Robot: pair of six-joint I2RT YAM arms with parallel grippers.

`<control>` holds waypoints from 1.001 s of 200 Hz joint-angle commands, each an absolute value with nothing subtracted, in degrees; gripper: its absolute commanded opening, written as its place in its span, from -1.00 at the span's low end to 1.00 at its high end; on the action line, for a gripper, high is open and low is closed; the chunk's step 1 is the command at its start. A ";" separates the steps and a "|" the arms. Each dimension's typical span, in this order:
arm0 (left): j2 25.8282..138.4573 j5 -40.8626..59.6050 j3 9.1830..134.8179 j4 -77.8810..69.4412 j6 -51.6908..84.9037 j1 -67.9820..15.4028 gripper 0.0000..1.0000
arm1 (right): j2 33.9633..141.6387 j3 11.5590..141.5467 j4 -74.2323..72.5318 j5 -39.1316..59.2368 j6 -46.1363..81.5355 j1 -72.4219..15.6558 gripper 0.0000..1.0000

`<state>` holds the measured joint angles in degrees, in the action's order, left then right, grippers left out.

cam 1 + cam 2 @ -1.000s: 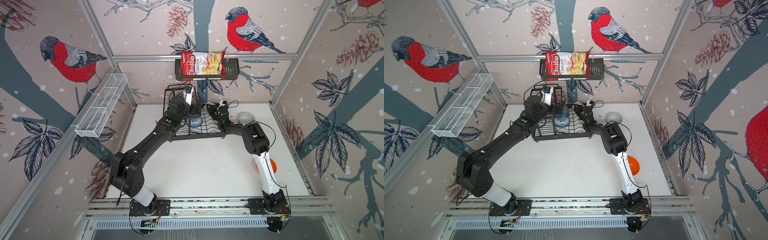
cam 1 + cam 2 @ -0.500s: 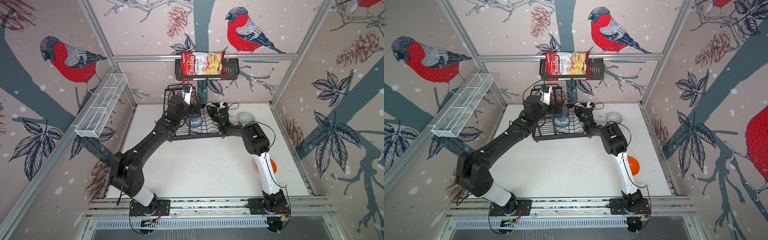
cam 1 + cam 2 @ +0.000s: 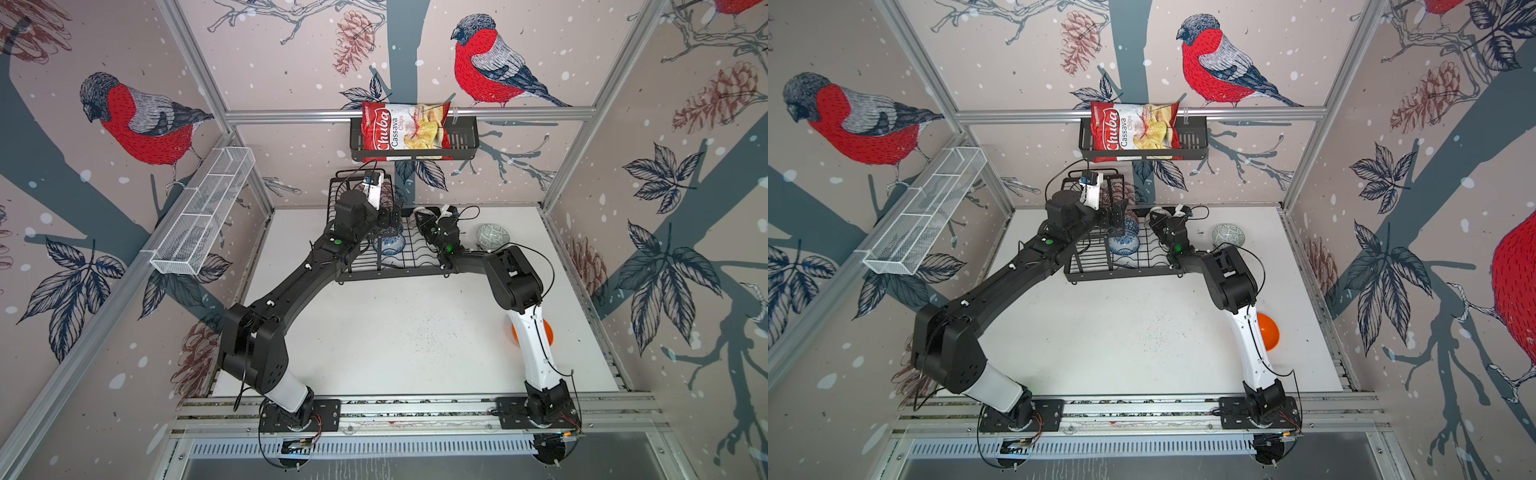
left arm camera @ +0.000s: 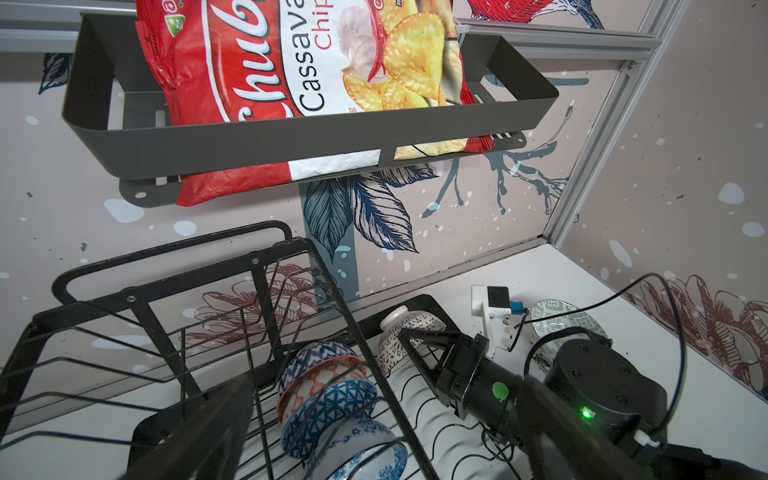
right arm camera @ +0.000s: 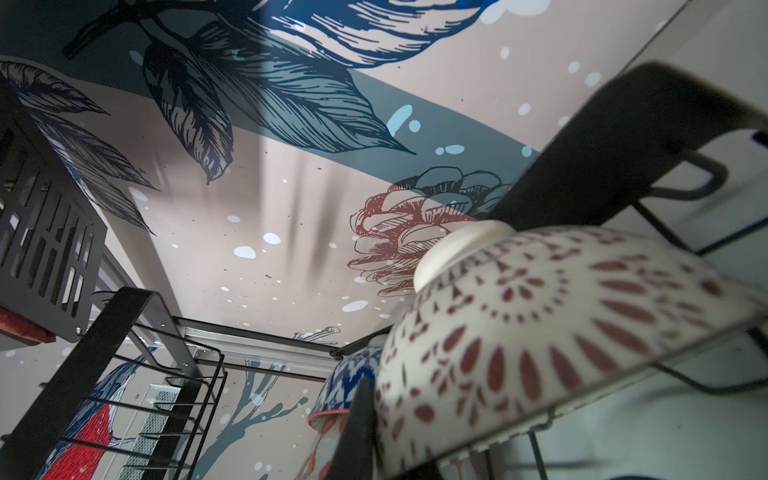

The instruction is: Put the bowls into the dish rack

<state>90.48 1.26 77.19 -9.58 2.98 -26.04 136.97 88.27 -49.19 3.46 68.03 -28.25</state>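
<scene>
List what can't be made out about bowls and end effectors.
- orange bowl: both top views, partly behind the right arm.
- right end effector: right wrist view, partly hidden by the white patterned bowl it grips.
- salmon bowl: left wrist view, mostly hidden by the blue geometric bowl.

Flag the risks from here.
The white patterned bowl, pinched by the right gripper, leans on the dish rack wires; released, it may slip. The open left gripper could knock the nested bowls when withdrawing. The right arm may bump the orange bowl beside it.
</scene>
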 commanded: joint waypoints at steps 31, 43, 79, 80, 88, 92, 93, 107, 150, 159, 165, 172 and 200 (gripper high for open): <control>90.35 1.24 77.26 -10.02 3.34 -25.93 0.97 | 137.87 91.97 -44.10 3.93 68.10 -28.53 -0.93; 90.33 1.27 77.29 -10.02 3.41 -25.79 0.97 | 138.39 92.58 -42.82 4.02 68.51 -28.56 -0.90; 90.35 1.76 77.33 -10.22 4.04 -25.58 0.97 | 139.03 92.89 -41.71 3.92 68.19 -28.83 -0.86; 90.31 1.76 77.29 -10.21 4.04 -25.58 0.97 | 139.04 92.90 -41.68 3.89 68.24 -28.78 -0.86; 90.35 1.78 77.25 -10.22 4.09 -25.49 0.97 | 139.04 92.72 -41.57 3.78 68.50 -28.81 -0.85; 90.24 1.76 77.21 -10.21 4.09 -25.48 0.97 | 139.11 92.72 -41.50 3.78 68.59 -28.83 -0.85; 90.25 1.76 77.19 -10.25 4.11 -25.48 0.97 | 139.08 92.72 -41.49 3.78 68.62 -28.83 -0.85; 90.20 1.77 77.20 -10.28 4.13 -25.32 0.97 | 139.20 92.80 -40.97 3.68 68.90 -28.69 -0.82; 90.43 1.58 77.19 -10.28 4.13 -25.13 0.97 | 139.90 95.04 -37.49 3.60 69.76 -28.54 -0.70; 90.44 1.53 77.11 -10.29 4.13 -25.09 0.97 | 139.96 95.60 -36.86 3.56 69.87 -28.53 -0.68; 90.44 1.57 77.13 -10.28 4.21 -25.04 0.97 | 139.96 95.84 -36.52 3.60 69.74 -28.52 -0.67; 90.44 1.61 77.11 -10.32 4.26 -25.03 0.97 | 139.99 95.99 -36.31 3.60 69.53 -28.55 -0.67; 90.31 1.84 77.09 -10.46 4.37 -24.96 0.97 | 139.75 96.06 -35.76 3.50 69.17 -28.50 -0.68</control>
